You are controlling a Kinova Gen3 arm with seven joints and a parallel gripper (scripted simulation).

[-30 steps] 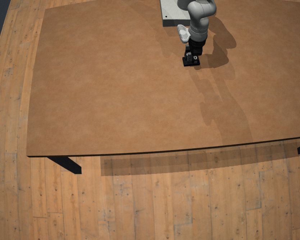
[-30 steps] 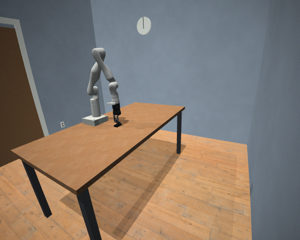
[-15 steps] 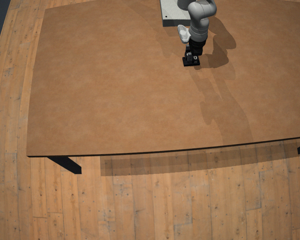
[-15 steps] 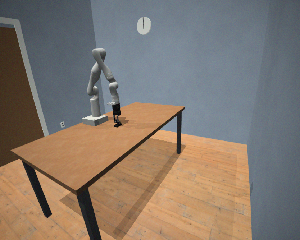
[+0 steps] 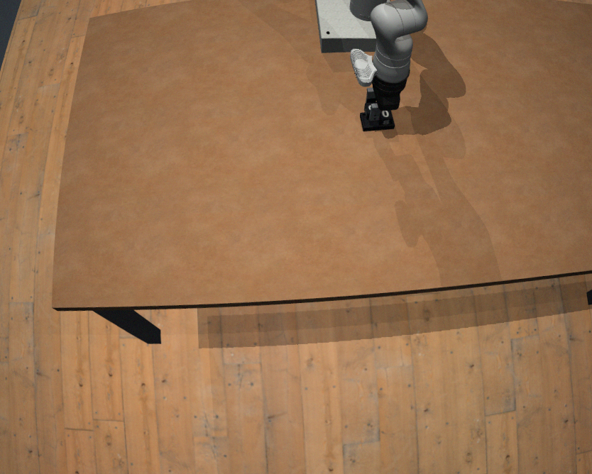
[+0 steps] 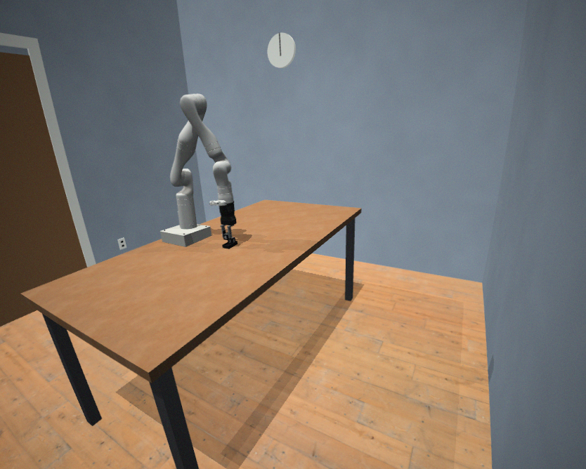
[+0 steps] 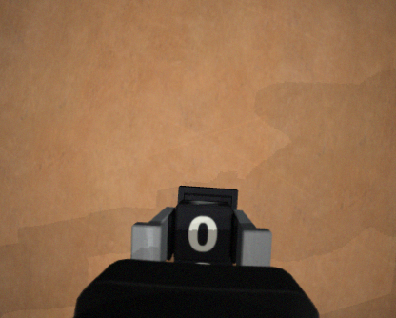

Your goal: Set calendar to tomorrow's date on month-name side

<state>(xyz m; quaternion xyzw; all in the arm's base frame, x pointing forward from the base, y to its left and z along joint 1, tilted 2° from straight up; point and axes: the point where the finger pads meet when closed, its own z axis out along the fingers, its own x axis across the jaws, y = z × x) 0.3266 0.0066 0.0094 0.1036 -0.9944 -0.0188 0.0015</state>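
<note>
A small black calendar tray point(image 5: 377, 122) lies flat on the table near the robot's base. A black cube showing a white 0 point(image 5: 385, 114) stands in its right half. My gripper point(image 5: 371, 109) is lowered into the tray's left half, beside that cube. In the wrist view my grey fingers are shut on a second black cube point(image 7: 203, 232), whose face toward the camera shows a white 0. The tray's black rim point(image 7: 207, 192) shows just behind it. I cannot tell whether the held cube touches the tray's floor. The month's name is not readable.
The robot's grey base plate point(image 5: 343, 24) stands at the table's far edge, just behind the tray. The arm point(image 6: 195, 146) reaches down over the tray. The table's front edge point(image 5: 321, 298) is far from the tray.
</note>
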